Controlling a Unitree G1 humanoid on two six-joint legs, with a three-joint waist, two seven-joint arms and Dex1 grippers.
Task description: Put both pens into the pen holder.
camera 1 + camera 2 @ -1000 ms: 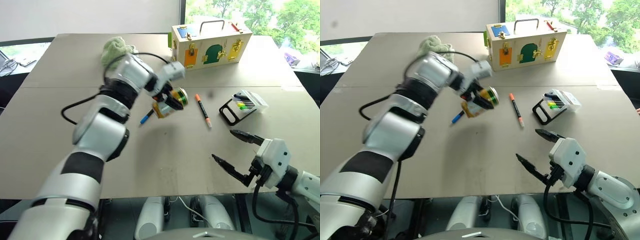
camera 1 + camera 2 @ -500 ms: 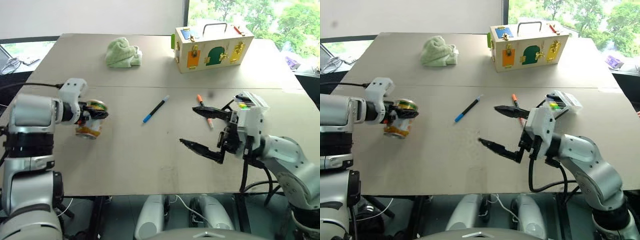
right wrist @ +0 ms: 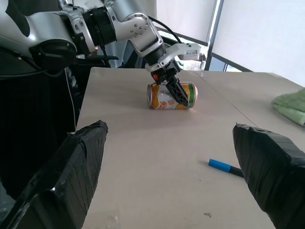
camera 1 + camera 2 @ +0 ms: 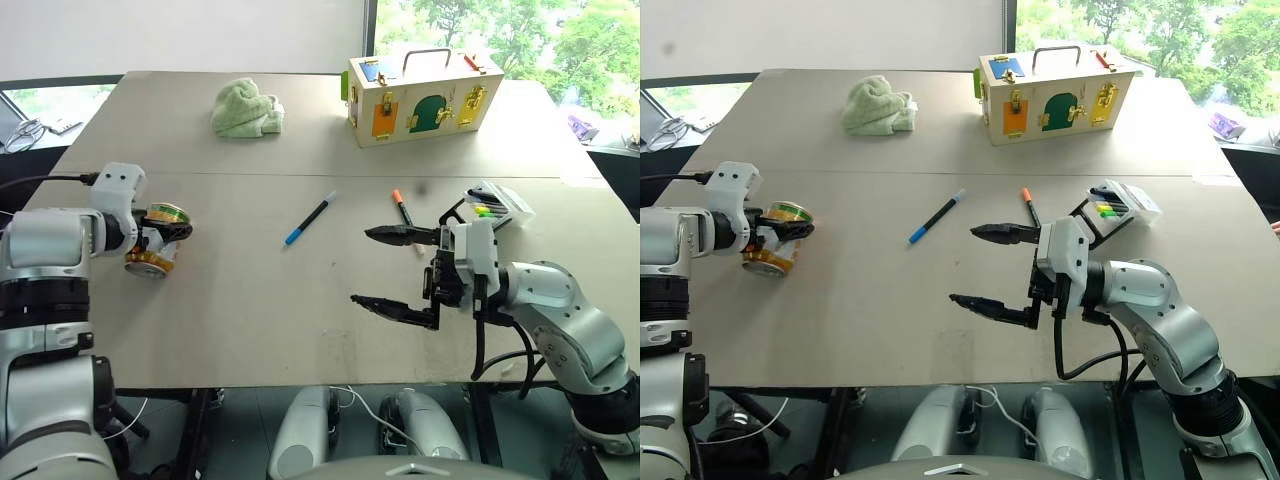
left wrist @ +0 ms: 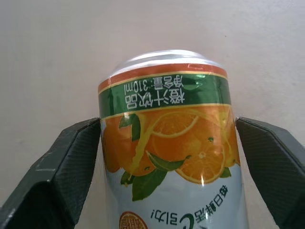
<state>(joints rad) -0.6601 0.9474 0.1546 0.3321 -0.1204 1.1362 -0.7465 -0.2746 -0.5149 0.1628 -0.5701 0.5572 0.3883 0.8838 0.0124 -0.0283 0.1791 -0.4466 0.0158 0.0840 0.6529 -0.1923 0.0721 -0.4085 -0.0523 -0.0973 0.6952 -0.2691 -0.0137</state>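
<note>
The two slim pens lie untouched on the tan table (image 4: 250, 330): the black, blue-ended one (image 4: 309, 218) mid-table, the orange one (image 4: 402, 209) beside the small black pen holder (image 4: 487, 208). The right gripper (image 4: 383, 267) hovers wide open nearby. The left gripper (image 4: 160, 238) straddles an orange juice can (image 4: 153, 250) lying on its side.

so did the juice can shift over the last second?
Yes. The can went from mid-table beside the black pen to the table's left edge, lying on its side between the left tool's fingers.
</note>
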